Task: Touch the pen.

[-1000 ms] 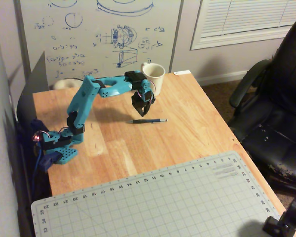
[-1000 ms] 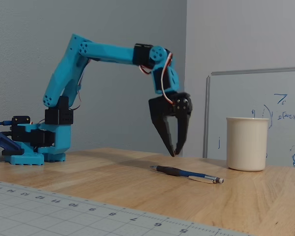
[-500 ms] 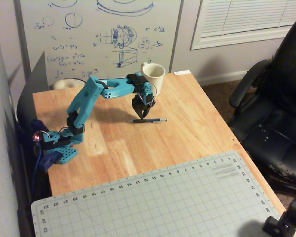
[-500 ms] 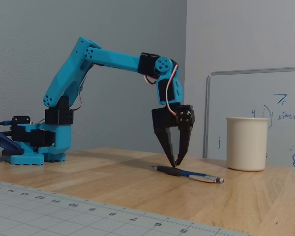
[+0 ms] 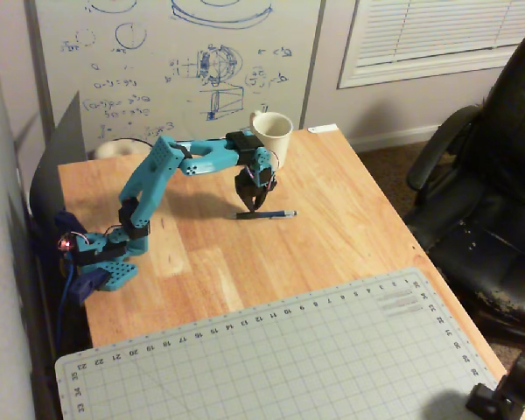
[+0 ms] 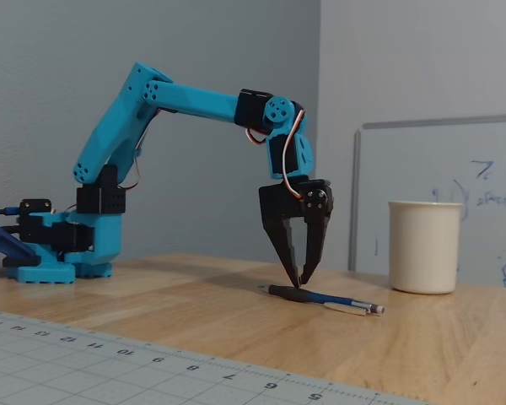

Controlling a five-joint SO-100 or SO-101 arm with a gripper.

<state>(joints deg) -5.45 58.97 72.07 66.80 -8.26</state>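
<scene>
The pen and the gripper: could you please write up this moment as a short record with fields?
pen: slim, dark, lying flat on the wooden table, light tip toward the mug in the fixed view
gripper: pointing straight down, fingertips close together at the pen's dark end
contact: tips at the pen's surface; actual touch cannot be confirmed
mug: cream, upright, standing apart from the pen
cutting mat: grey gridded, at the table's near edge, away from the pen
</scene>
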